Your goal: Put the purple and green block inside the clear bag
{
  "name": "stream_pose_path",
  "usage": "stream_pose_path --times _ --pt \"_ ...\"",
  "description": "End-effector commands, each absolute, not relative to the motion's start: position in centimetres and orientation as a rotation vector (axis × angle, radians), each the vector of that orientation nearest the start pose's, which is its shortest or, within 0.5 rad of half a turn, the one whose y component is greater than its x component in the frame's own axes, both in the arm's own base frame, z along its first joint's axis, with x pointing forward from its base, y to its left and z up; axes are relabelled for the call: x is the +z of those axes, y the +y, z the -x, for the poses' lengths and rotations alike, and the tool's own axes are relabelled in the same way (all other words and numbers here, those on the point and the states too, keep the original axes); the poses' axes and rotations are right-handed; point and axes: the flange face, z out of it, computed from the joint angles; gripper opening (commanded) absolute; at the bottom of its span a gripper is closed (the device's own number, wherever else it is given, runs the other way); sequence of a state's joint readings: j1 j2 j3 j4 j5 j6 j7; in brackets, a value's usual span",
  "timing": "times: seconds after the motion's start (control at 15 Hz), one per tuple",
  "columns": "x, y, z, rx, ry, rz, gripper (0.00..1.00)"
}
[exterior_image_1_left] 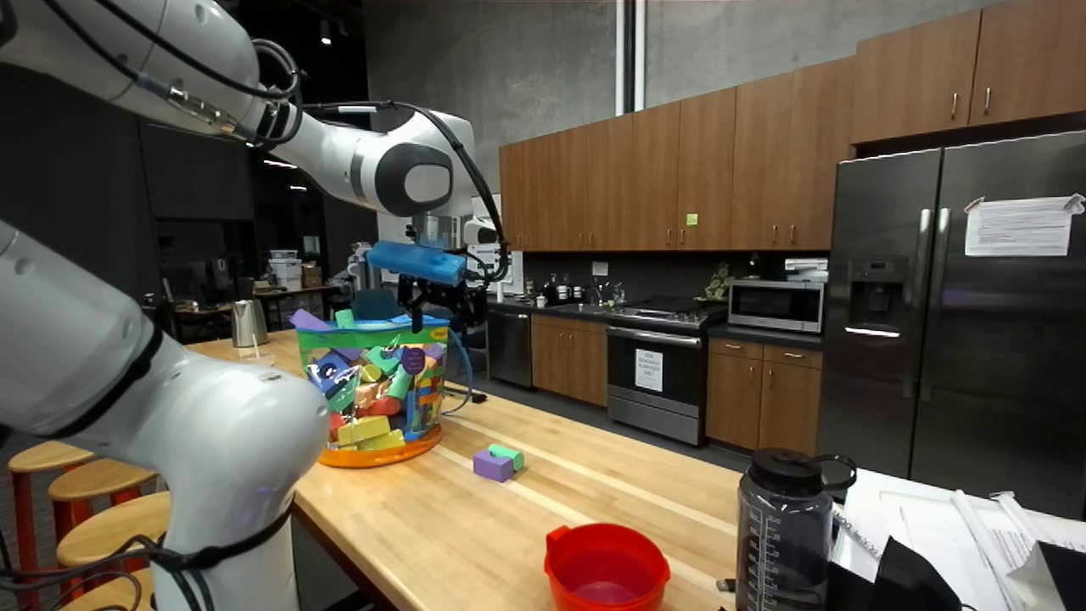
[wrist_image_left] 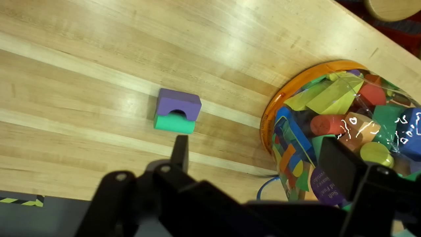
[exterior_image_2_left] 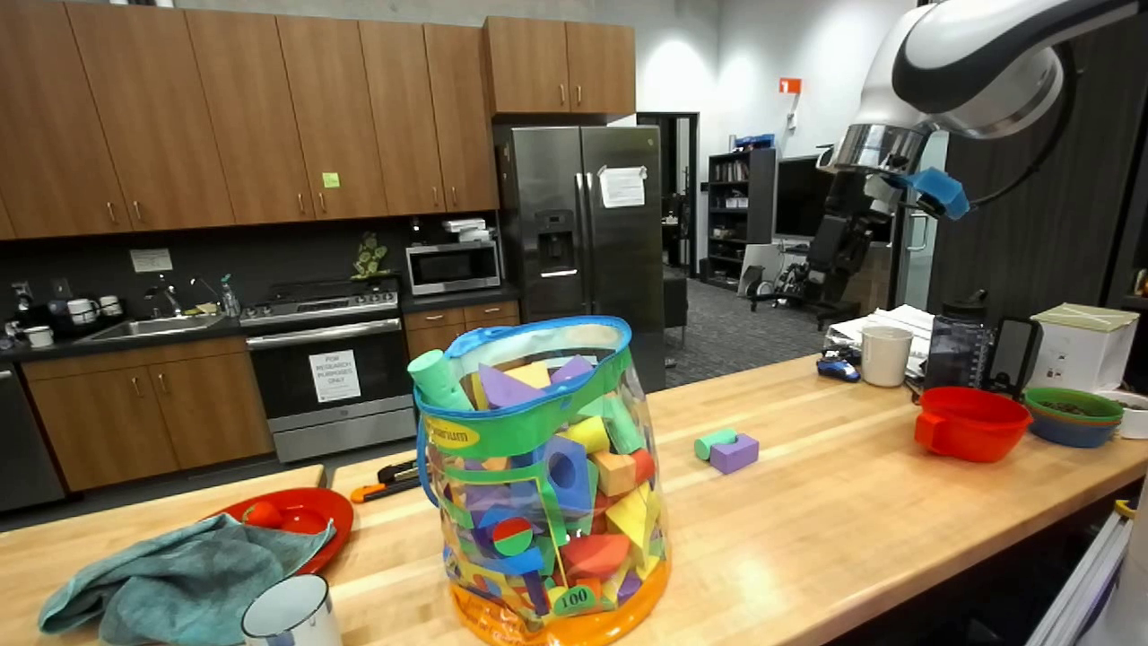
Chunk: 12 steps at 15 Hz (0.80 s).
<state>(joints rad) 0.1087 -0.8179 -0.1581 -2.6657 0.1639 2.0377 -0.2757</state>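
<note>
Wooden cabinets (exterior_image_1_left: 619, 170) and a dark steel fridge (exterior_image_1_left: 959, 331) lined the far side of the kitchen, beyond a long pale tabletop (exterior_image_1_left: 407, 509) with stools (exterior_image_1_left: 103, 479) along one long edge. Beside that stool-side edge stood the white arm (exterior_image_1_left: 339, 161), its lower link slanted back out of sight, its forearm stretched high over the surface, and its wrist bent so that the end pointed down. Blue wrapping (exterior_image_1_left: 416, 262) sat just above the gripper (wrist_image_left: 256, 144), which hung in the air over the tabletop. Its fingers (wrist_image_left: 180, 153) stood spread wide apart, and in the wrist view wood grain and the side of the clear bag (exterior_image_2_left: 507, 440) showed between them. Well below the fingertips, the purple block (wrist_image_left: 179, 102) and the green block (wrist_image_left: 174, 124) lay touching on the surface, the green cylinder against the notched side of the purple one. They rested between the bag and a red bowl (exterior_image_2_left: 973, 432), nearer the kitchen-side edge than the stools. Upright and open at the top, the bag was crammed with coloured pieces (exterior_image_2_left: 619, 473), some poking out above its rim.
</note>
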Motion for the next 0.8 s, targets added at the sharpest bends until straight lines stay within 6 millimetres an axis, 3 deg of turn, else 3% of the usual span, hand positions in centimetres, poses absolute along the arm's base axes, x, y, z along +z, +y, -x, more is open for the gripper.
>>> stream_pose_path --times 0.0,0.53,0.73 --pt "49.5 -0.9 -32.6 -0.311 -0.295 2.870 1.00" --pt "49.5 -0.9 -32.6 -0.311 -0.294 2.870 1.00" --pt "50.4 0.8 -34.1 -0.276 -0.348 2.879 1.00"
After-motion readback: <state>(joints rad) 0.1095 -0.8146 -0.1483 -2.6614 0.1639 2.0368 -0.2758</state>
